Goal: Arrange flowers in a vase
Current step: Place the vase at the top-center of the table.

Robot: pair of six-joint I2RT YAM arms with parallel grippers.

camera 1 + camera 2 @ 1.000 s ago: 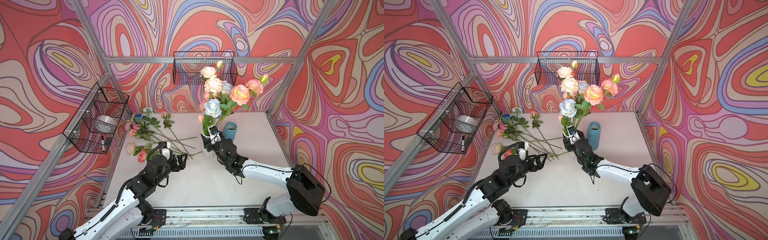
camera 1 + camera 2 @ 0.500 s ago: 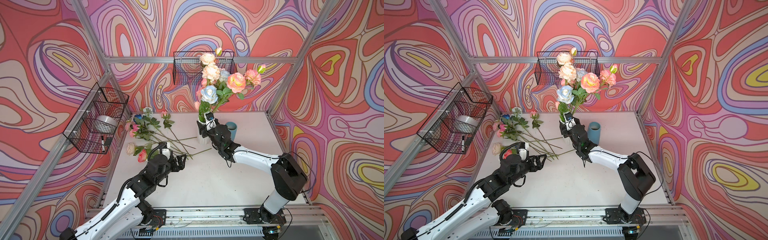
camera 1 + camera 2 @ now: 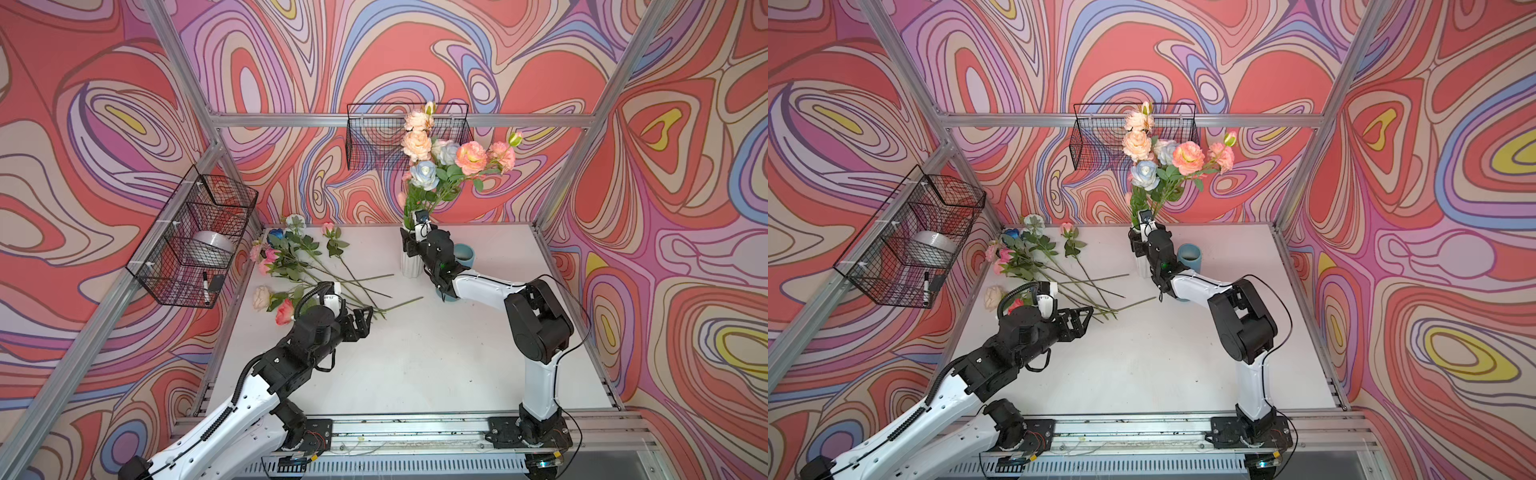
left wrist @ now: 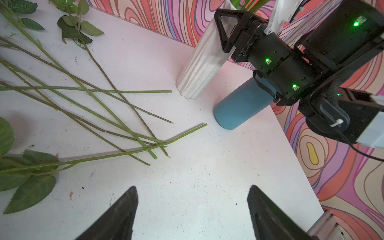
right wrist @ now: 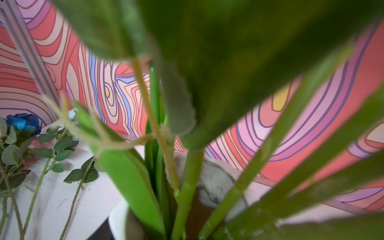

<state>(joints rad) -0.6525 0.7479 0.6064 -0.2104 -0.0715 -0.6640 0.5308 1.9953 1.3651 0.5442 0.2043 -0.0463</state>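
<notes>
Left wrist view puts my left hand [image 4: 192, 187] at the lower edge of the frame, fingers spread wide above the desk [image 4: 207, 158]. The loose flowers [image 4: 104, 116] lie on the desk at the left of the frame, their stems crossing. In both top views my right hand [image 3: 414, 246] clasps the white vase [image 3: 409, 268] near its rim, just right of centre. A bunch of roses [image 3: 471, 157] stands in the vase, and a teal cup [image 4: 239, 106] stands just beside it.
</notes>
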